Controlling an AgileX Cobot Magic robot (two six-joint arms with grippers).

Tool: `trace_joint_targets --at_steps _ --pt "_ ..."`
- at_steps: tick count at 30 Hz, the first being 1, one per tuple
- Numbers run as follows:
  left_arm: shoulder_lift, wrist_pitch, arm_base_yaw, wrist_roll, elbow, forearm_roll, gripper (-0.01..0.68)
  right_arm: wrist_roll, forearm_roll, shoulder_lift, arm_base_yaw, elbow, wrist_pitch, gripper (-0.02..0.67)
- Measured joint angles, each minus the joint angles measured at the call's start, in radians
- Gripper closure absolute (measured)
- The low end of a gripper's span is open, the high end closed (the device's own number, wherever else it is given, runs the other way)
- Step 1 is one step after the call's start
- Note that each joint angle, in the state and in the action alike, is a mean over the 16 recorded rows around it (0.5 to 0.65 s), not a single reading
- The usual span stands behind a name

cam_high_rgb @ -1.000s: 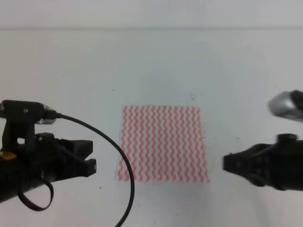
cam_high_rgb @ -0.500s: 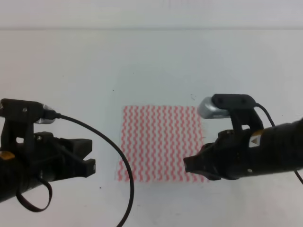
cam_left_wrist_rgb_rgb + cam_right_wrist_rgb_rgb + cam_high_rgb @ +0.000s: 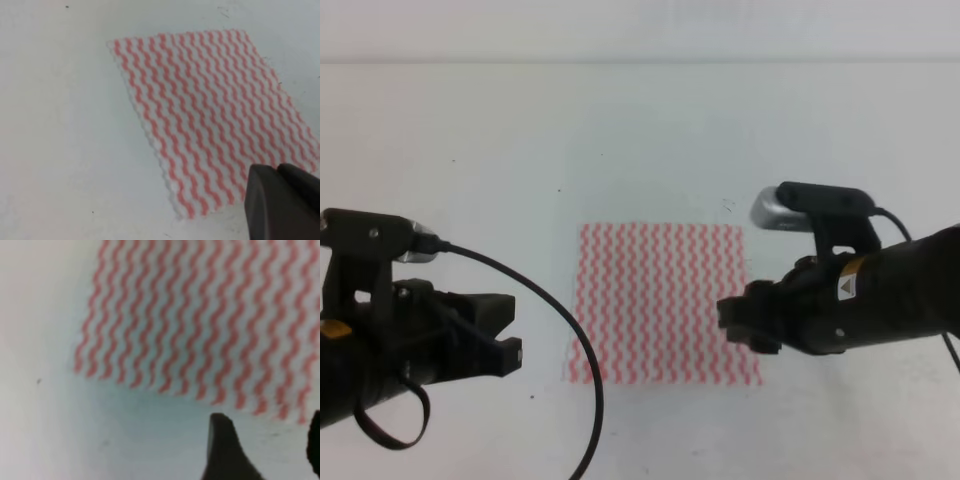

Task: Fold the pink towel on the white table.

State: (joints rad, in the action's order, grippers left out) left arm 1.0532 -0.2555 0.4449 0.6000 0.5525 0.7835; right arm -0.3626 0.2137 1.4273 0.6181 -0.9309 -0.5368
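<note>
The pink towel [image 3: 660, 300] lies flat on the white table [image 3: 640, 130], a rectangle of wavy pink stripes. My left gripper [image 3: 512, 330] hovers left of the towel's near left corner, closed and empty. In the left wrist view the towel [image 3: 210, 115] fills the middle and a dark finger [image 3: 275, 200] shows at the bottom right. My right gripper [image 3: 738, 322] is at the towel's right edge near its near right corner. The right wrist view shows the towel [image 3: 200, 315] just ahead of the open gripper [image 3: 267, 450], with only table between the fingers.
A black cable [image 3: 570, 330] loops from the left arm across the towel's near left corner in the exterior view. Small dark specks [image 3: 728, 206] mark the table behind the towel.
The right arm has swung in from the right edge of the view to the towel's right side, then eased slightly back right. The left arm and the towel have not moved.
</note>
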Motion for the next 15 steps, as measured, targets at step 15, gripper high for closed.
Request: trace_joint_targets --at_steps 15 --pt "-0.001 -0.025 0.000 0.035 -0.001 0.001 0.677 -0.107 -0.021 0.091 -0.086 0.000 -0.040 0.285"
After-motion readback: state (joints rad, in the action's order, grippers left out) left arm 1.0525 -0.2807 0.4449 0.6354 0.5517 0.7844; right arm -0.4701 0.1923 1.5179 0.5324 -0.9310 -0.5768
